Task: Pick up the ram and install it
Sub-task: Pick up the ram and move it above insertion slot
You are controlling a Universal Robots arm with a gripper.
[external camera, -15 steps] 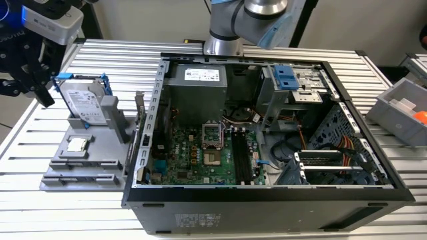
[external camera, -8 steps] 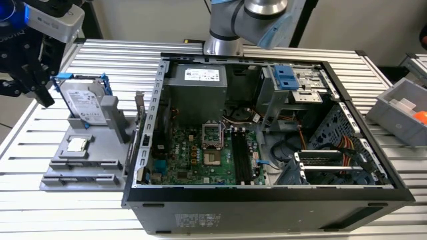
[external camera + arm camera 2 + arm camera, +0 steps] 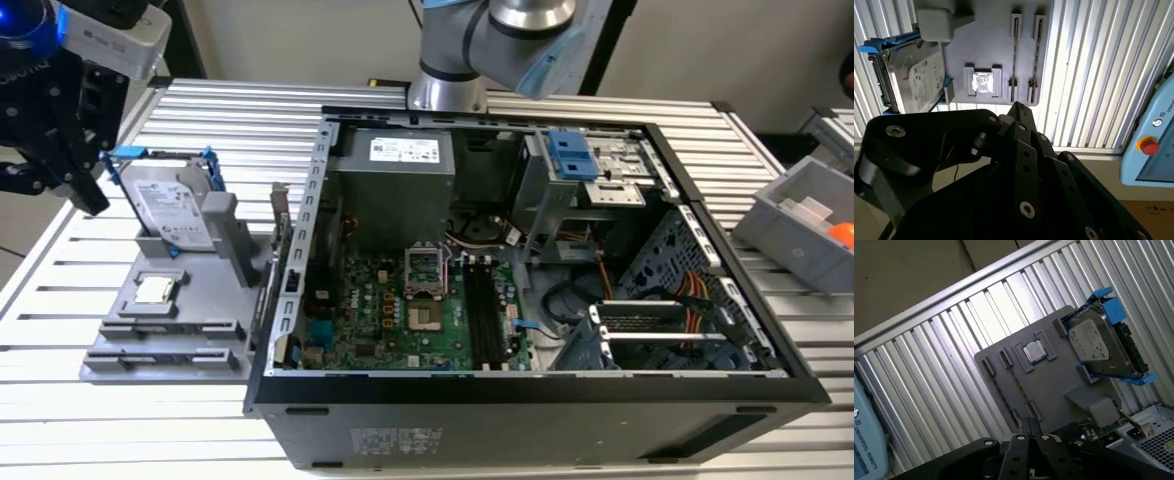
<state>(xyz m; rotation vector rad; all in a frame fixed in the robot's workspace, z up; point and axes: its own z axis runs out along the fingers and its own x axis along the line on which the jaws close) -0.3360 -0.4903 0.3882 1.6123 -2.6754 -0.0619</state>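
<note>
The ram shows as a thin dark strip (image 3: 1014,55) standing on edge in one of two long holders of the grey fixture plate (image 3: 200,300); in the first wrist view it is a thin dotted line (image 3: 1004,395). My black gripper (image 3: 91,205) hangs high over the table at the exterior view's left, just outside the plate and well above it. Its fingers meet at the tip with nothing between them in both wrist views (image 3: 1016,107) (image 3: 1029,424). The open computer case (image 3: 287,300) lies beside the plate, its dark memory slots (image 3: 483,315) running along the green motherboard.
On the plate stand a silver hard drive (image 3: 167,205) in a blue-edged bracket and a square silver processor chip (image 3: 156,290). A grey bin (image 3: 801,225) sits at the exterior view's right. A teach pendant (image 3: 1149,150) lies off the slatted table's edge.
</note>
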